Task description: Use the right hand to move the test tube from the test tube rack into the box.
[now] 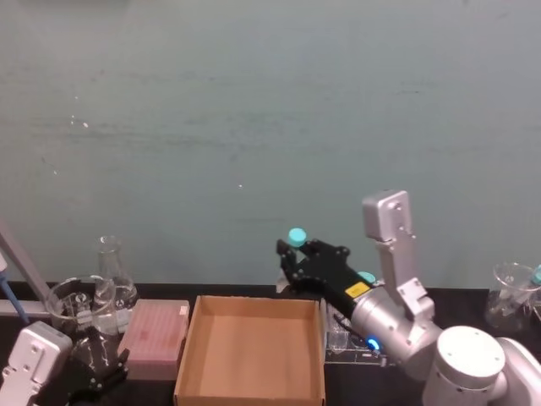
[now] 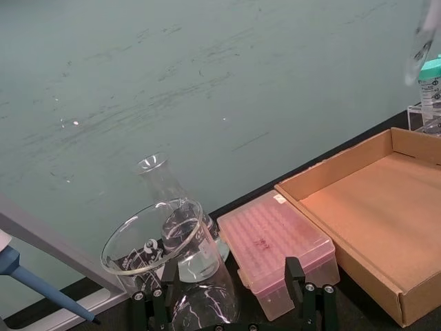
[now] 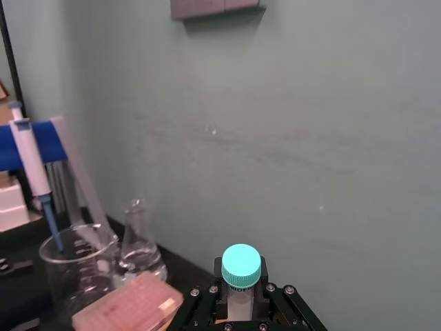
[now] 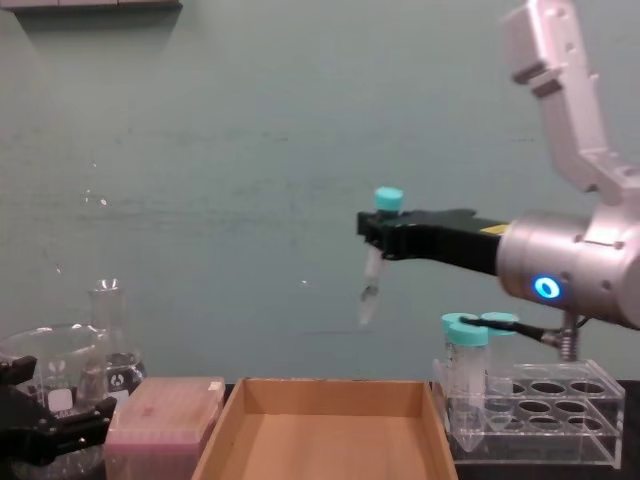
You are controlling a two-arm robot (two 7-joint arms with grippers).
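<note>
Transport is the step in hand, I reckon: the test tube (image 4: 373, 266) is out of the rack (image 4: 545, 421) and up in the air, high above the box (image 4: 330, 400), roughly over its right-hand back corner. My right gripper (image 4: 376, 236) is clenched on it just below the teal cap, fingers pinching either side. The tube hangs a bit tilted, pointed tip down and leaning twd the box's left side. Arm pose: forearm comes in from the right of the box, approx level, blue ring light (image 4: 546, 289) lit at the wrist, and the next link stands up steeply above that. The rack sits just beside the box's right wall w/ three wider capped tubes (image 4: 465, 360) in it, below my forearm. My left gripper (image 1: 97, 372) is parked off the box's left front corner by the glassware, fingers spread, idle. Next move, as I judge it: let go from about here, so the tube drops into the box. Walls are low and the tube is light, so a drop from this height could bounce it out.
</note>
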